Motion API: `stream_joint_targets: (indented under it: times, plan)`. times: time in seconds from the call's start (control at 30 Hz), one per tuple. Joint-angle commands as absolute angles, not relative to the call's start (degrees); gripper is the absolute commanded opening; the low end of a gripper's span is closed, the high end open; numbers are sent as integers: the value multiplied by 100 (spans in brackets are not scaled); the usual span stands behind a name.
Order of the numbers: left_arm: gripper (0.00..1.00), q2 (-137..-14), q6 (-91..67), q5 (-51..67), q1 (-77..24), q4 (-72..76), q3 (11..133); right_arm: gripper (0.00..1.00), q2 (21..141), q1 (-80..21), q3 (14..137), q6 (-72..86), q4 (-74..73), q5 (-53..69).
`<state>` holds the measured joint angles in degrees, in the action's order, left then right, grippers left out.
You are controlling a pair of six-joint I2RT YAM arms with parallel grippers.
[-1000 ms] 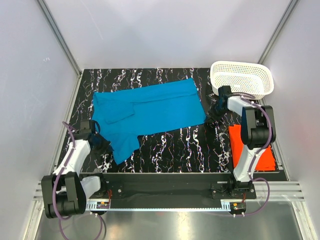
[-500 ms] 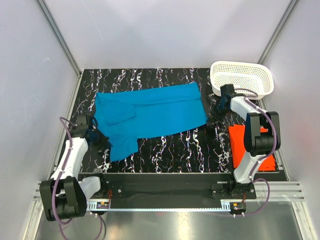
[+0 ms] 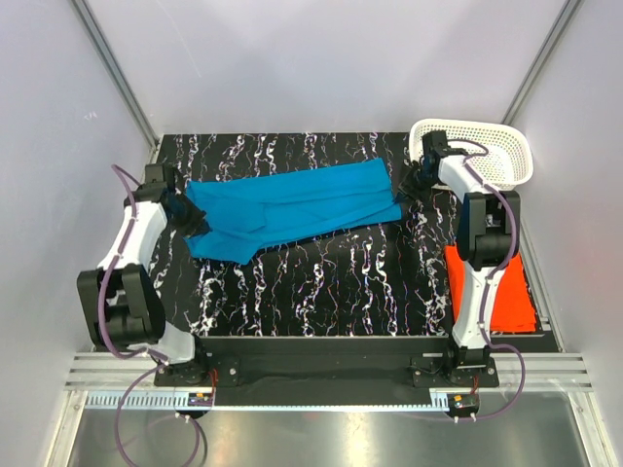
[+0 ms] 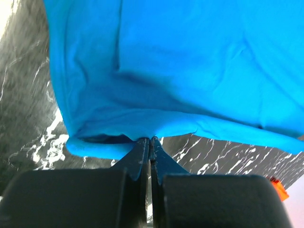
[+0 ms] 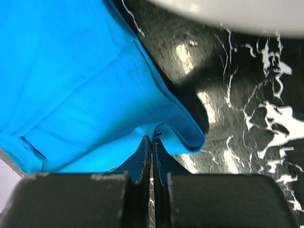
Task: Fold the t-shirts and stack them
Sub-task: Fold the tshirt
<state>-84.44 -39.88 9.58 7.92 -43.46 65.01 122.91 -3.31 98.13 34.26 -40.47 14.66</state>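
In the top view, the orange-red t-shirt [image 3: 518, 297] was seen folded flat at the near right, while the blue t-shirt [image 3: 292, 209] lay partly folded farther back, judged unfinished and unstacked. In the left wrist view, the left gripper [image 4: 150, 142] was pressed together on its edge. In the right wrist view, the right gripper [image 5: 152, 142] was pinched on the opposite end.

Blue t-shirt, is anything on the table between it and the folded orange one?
Nothing loose: only bare table separates the blue t-shirt from the orange t-shirt. The right arm rises over part of it.
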Motion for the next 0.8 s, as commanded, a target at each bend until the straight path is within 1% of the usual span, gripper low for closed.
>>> stream_joint_targets:
  times: [0.0,0.33,0.77]
  plan:
    - [0,-8814,-3937,791,844,-4236,7197,0,12436,-343,10318,3401,-4280,1599]
    - [0,-9597,-4069,932,1256,-4228,8112,0,12893,-334,10925,3437,-4465,1740]
    - [0,-10502,-4043,1274,1301,-4219,8929,1,13447,-360,11680,3384,-4570,1705]
